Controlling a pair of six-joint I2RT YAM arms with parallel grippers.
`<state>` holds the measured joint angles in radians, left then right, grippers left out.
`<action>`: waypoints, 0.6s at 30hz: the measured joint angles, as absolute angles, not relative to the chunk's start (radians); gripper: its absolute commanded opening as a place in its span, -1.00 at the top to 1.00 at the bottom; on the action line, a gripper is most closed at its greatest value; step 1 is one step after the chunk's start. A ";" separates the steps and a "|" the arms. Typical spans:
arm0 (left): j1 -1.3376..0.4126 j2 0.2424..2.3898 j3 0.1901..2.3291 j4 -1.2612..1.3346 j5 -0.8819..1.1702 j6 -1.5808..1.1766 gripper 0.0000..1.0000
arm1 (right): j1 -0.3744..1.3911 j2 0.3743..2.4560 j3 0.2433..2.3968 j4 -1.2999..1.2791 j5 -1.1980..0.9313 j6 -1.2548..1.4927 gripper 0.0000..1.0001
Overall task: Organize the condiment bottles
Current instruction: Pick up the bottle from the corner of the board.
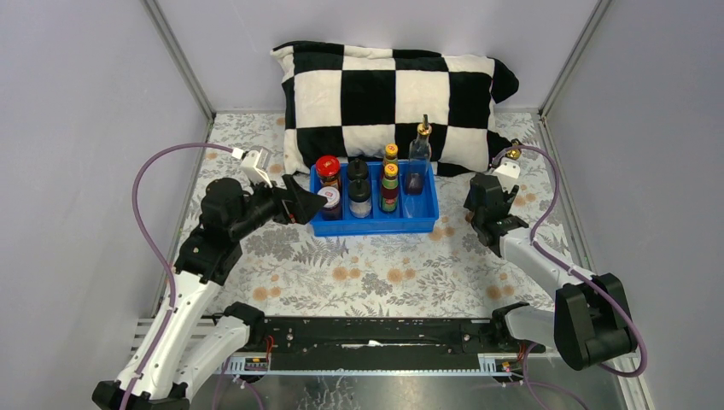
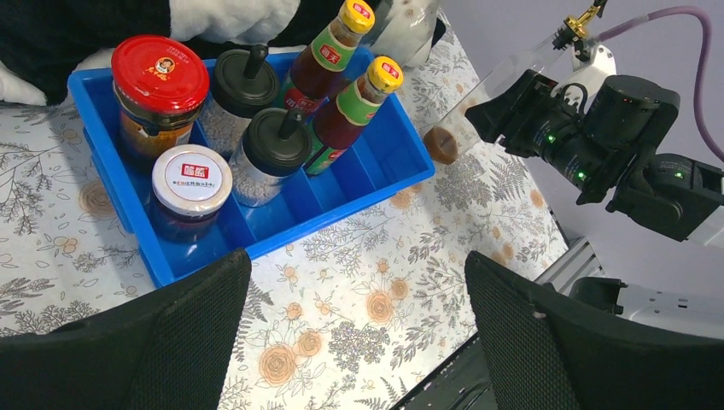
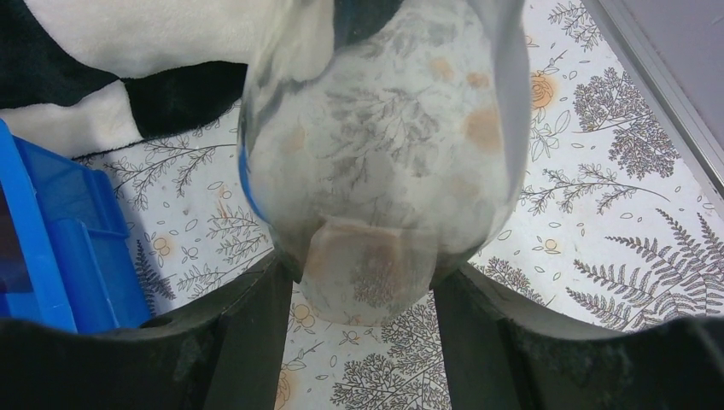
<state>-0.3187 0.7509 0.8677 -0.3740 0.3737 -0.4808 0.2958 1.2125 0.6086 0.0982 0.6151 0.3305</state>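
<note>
My left arm (image 1: 192,256) rises from its near-left base, bends at the elbow and reaches toward the right with the wrist roughly level. My left gripper (image 1: 309,203) points right, its jaws spread wide. My right arm (image 1: 534,256) runs from its near-right base toward the far side, wrist turned downward. My right gripper (image 3: 359,278) is clamped on a gold-spouted glass bottle (image 3: 376,171), one finger on each side, and holds it tilted.
</note>
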 measured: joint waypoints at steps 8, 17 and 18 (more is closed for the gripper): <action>-0.319 0.748 0.868 -0.382 0.373 -0.481 -0.97 | 0.301 1.213 0.608 0.099 0.615 0.331 0.35; -0.319 0.746 0.868 -0.383 0.373 -0.482 -0.97 | 0.302 1.209 0.606 0.098 0.615 0.335 0.35; -0.319 0.746 0.868 -0.383 0.373 -0.483 -0.97 | 0.302 1.208 0.606 0.097 0.615 0.335 0.35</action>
